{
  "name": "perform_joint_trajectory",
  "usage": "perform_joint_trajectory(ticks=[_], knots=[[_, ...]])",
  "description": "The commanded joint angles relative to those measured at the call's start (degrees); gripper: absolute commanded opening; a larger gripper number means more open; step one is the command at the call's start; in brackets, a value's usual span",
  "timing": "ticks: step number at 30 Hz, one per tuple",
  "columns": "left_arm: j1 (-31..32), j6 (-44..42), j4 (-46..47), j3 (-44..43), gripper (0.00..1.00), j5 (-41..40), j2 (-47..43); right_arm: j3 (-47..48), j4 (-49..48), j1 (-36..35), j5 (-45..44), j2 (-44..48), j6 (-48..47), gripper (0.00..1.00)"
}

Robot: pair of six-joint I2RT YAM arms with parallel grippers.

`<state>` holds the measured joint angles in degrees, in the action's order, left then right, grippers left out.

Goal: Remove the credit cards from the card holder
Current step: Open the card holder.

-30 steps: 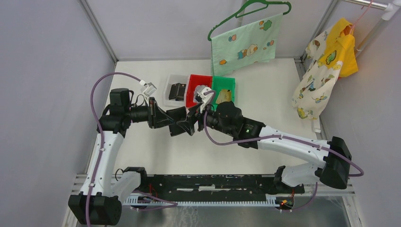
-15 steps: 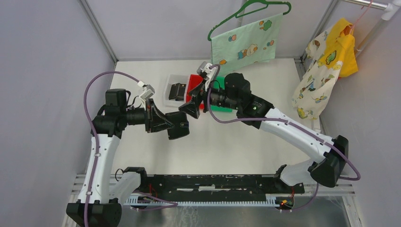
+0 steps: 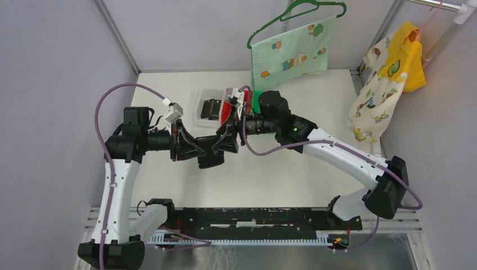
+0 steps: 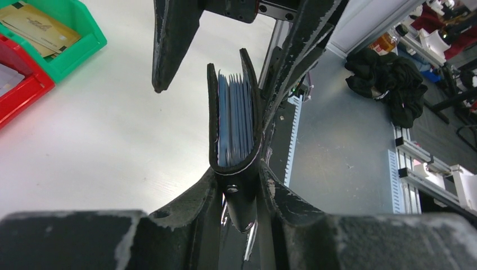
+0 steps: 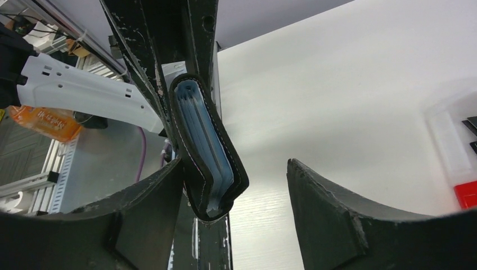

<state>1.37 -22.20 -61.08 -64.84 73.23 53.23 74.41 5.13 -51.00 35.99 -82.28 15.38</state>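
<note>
Presently, the left claw (image 4: 236, 181) is clenched on the card holder (image 4: 233, 121), pinching its folded lower end where the small snap tab shows between the two fingers. The card holder stands open-mouthed, its black walls parted slightly and a stack of grey-blue leaves (image 4: 236, 107) showing edge-on between them; whether any card sits among those leaves cannot be told. The right claw (image 5: 236, 166) is released and straddles the free end of the card holder: in the right wrist view the holder lies against one finger, while the other finger (image 5: 337, 216) stands well apart from it. In the top view both claws meet over the middle of the tabletop (image 3: 292, 174), with the card holder held between them and apparently raised off the surface. Beyond the claws, at the far side of the tabletop, three bins stand in a row. The green bin (image 4: 84, 35) holds a tan card (image 4: 35, 29). The red bin (image 4: 25, 93) just beside it holds a whitish card (image 4: 7, 76), only partly in view. The clear bin (image 3: 201, 115) holds a black item (image 3: 211, 108) that cannot be identified. Further back, a green cloth (image 3: 289, 53) hangs from a hanger (image 3: 298, 10), and a yellow garment (image 3: 408, 62) hangs at the right.
</note>
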Motion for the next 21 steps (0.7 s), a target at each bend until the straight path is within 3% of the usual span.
perform_joint_trajectory(ticks=[1,7,12,13,14,17,19,21], knots=[[0.2,-7.5,-4.3,-3.6,0.02,4.4,0.2,-0.3,-6.4,-0.1,5.2,-0.3,2.9,0.69],[0.2,-13.1,-9.3,-3.9,0.02,4.4,0.3,-1.5,-12.0,-0.1,8.1,-0.2,6.8,0.54],[0.2,-13.7,-9.5,-4.3,0.02,3.9,0.8,-2.6,-12.9,-0.1,7.7,0.9,7.7,0.16],[0.2,-13.7,-9.5,-4.5,0.09,3.8,1.0,-2.9,-12.8,-0.1,7.2,1.2,7.5,0.1],[0.2,-13.5,-9.5,-4.7,0.21,3.8,1.1,-3.2,-12.6,-0.1,6.5,1.5,7.5,0.05],[0.2,-12.5,-9.5,-4.5,0.74,3.4,1.3,-3.6,-12.1,0.6,3.5,3.1,7.0,0.0],[0.1,-9.7,-7.8,-3.3,0.89,3.0,0.8,-3.8,-12.6,1.2,0.8,4.7,6.6,0.0],[0.1,0.0,-1.6,-0.6,0.92,1.9,-0.6,-3.9,-12.8,1.3,-1.8,6.5,5.8,0.0]])
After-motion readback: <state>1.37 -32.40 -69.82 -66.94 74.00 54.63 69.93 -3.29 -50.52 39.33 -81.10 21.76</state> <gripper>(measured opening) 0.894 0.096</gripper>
